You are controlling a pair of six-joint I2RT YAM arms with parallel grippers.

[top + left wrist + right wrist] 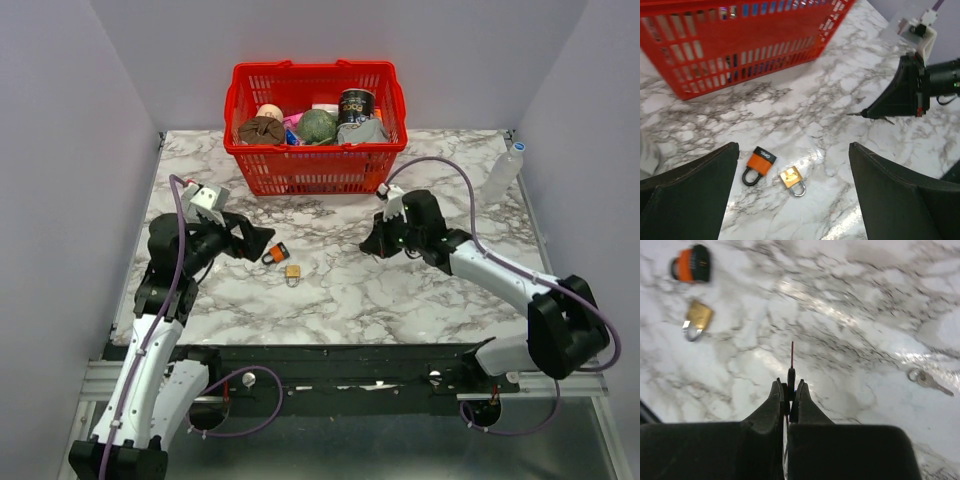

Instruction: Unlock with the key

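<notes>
Marble desk (400, 300) below; my right fingers (774, 402) are pinched shut on the key, blade pointing ahead, presumably for insertion. The orange padlock (690, 262) and brass padlock (697, 317) wait upper left. My left fingers (690, 190) gape wide and empty, framing both.

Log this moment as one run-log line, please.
right gripper: shut on key | left gripper: open, empty | orange padlock, brass padlock: on table, untouched

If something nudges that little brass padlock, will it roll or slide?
Probably slide, not roll: the brass padlock lies flat on the glossy-looking marble table. Being metal, it is likely heavy for its size. Its shackle looks closed, so it should stay rigid.
</notes>
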